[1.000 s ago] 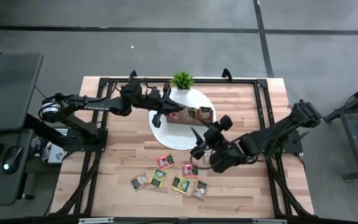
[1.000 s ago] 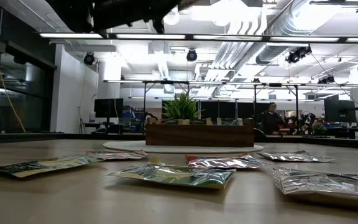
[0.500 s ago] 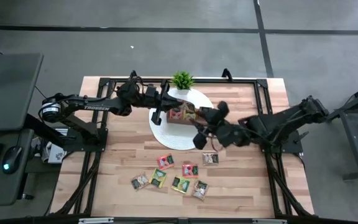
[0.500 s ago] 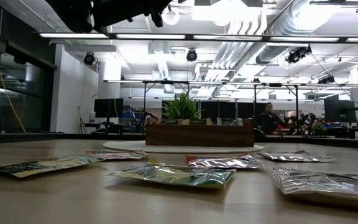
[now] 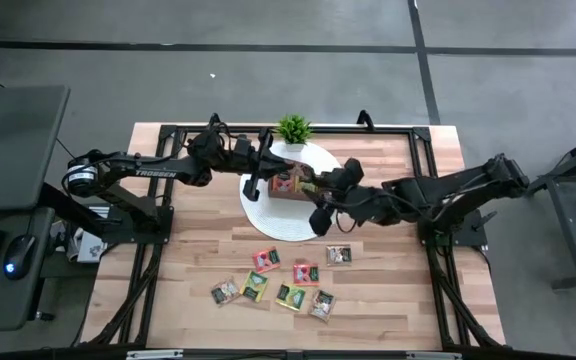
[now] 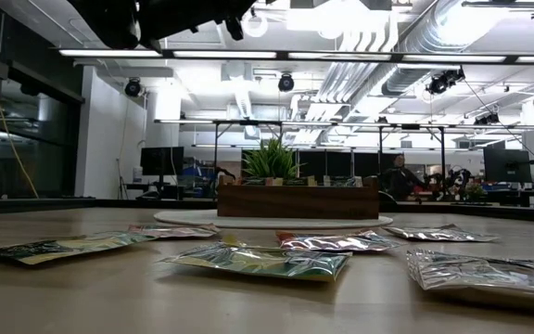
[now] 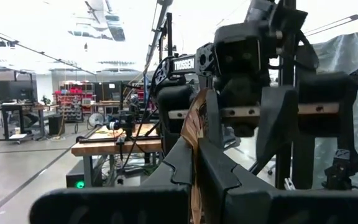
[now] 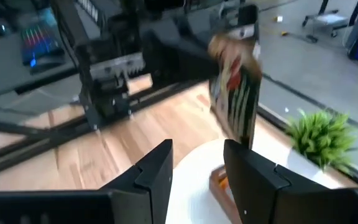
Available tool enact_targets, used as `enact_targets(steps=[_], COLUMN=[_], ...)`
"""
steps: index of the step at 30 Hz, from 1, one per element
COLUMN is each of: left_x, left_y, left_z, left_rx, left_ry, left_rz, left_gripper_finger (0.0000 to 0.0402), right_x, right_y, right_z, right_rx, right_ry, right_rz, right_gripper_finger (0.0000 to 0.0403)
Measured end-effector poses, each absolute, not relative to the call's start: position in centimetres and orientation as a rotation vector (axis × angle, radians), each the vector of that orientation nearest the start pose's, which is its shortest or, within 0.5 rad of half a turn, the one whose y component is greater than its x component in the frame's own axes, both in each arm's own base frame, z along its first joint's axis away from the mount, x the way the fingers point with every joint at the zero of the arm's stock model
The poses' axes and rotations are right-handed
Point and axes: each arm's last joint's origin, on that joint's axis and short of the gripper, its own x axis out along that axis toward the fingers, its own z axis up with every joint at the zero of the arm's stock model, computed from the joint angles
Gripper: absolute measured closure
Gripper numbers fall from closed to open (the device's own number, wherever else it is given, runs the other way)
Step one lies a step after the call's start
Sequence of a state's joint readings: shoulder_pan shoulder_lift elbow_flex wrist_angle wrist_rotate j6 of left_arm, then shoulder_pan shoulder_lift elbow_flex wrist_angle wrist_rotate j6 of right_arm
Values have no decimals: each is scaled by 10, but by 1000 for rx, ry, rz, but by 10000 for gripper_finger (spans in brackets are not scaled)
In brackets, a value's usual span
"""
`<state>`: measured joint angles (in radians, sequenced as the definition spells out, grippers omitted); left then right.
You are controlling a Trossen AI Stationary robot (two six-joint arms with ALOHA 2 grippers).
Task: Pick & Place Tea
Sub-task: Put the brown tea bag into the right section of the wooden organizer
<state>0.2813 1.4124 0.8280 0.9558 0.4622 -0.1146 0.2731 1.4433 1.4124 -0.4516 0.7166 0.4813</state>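
Left gripper [image 5: 252, 186] pinching a brown-edged foil tea sachet [image 7: 197, 134] above the brown wooden tray [image 5: 307, 185]; right gripper [image 5: 317, 211] spread, empty, above the tray and the white round mat [image 5: 268, 215].

Wooden counter [image 5: 198, 260] has a round white mat [image 5: 268, 215] near center, a brown wooden tray [image 6: 297, 200] on it, and a little green potted plant [image 5: 293, 128] at the mat's 12 o'clock.

Both arms matte black, tubular links with bulky joint housings. Left arm [image 5: 138, 172]: white "TROSSEN" lettering on the link, silver-ringed round joint beside the bench [image 5: 198, 260] edge. Right arm [image 5: 448, 195]: same black build, dark cables along the links.
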Motion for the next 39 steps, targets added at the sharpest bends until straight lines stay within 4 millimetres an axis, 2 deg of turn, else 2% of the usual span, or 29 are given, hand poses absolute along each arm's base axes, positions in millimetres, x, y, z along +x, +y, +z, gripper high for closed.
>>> enact_targets(steps=[6, 12, 22, 26, 32, 39], left_x=[295, 295, 294, 294, 294, 295], left_y=[72, 72, 71, 71, 71, 72], left_z=[313, 314, 314, 314, 314, 311], left_rx=[22, 25, 27, 27, 27, 13], left_ry=[-335, -341, -341, -341, -341, -307], left_rz=[-198, -201, -205, -206, -206, -203], left_gripper_finger=[401, 401, 401, 401, 401, 398], right_x=[300, 299, 304, 304, 304, 304], right_y=[69, 66, 63, 63, 63, 63], right_z=[367, 370, 376, 376, 376, 376], right_rx=[259, 196, 194, 189, 165, 158], right_ry=[388, 335, 286, 288, 297, 298], right_rz=[-559, -659, -631, -629, -624, -631], right_gripper_finger=[263, 263, 269, 300, 388, 400])
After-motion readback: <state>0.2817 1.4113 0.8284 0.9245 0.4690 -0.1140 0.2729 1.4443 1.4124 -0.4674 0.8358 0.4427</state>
